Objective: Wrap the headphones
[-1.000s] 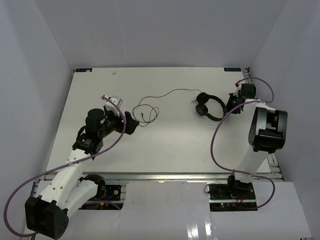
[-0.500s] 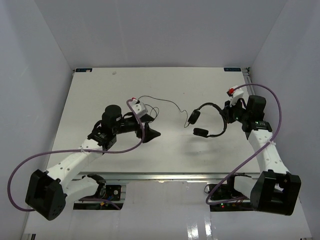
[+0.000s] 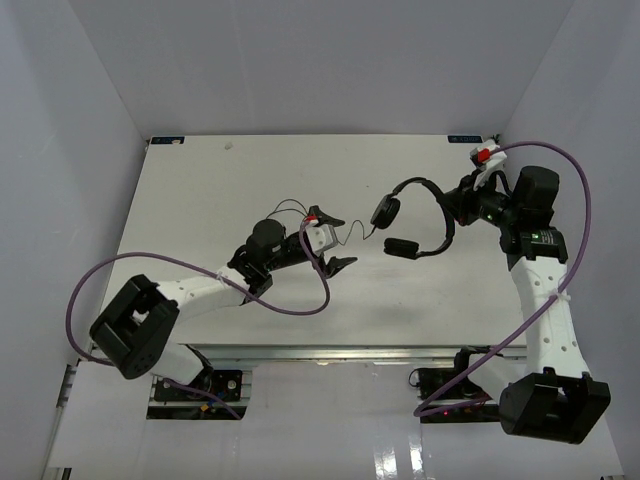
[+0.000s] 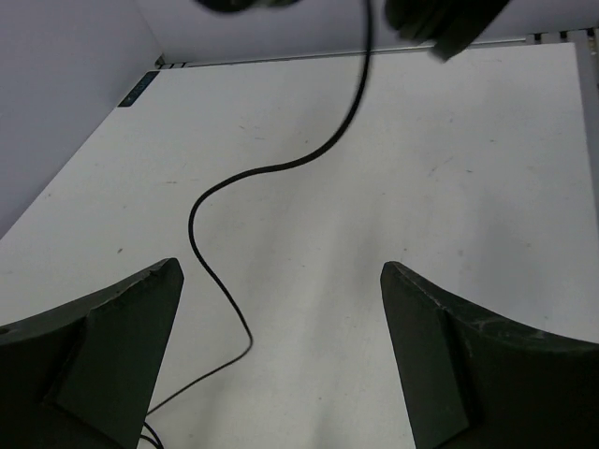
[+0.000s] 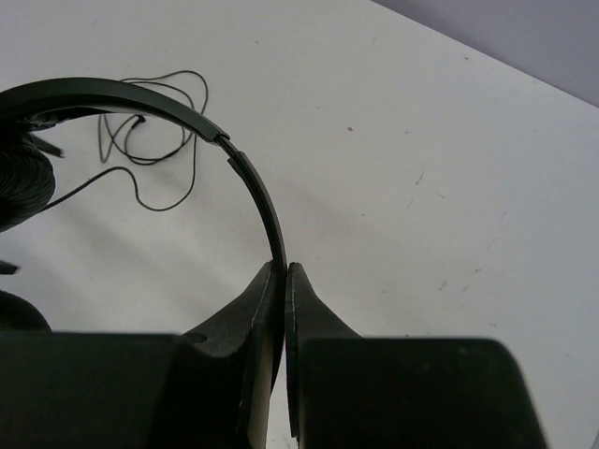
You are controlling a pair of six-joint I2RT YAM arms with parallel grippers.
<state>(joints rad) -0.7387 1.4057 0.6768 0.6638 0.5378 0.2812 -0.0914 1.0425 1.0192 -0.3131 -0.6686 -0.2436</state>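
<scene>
Top external view: the right gripper [image 3: 460,206] is clamped on the thin headband of the headphones [image 3: 386,211], which seem lifted off the table [image 3: 200,200]. The earcups hang on the side away from that gripper, facing the left gripper [image 3: 338,243]. The left gripper is spread wide and empty, near the earcups but apart from them. The cord [image 4: 194,220] trails from the headphones across the table below its gap. The step looks like reaching for the cord; next it likely must close on the cord, then wind it round the headband.
</scene>
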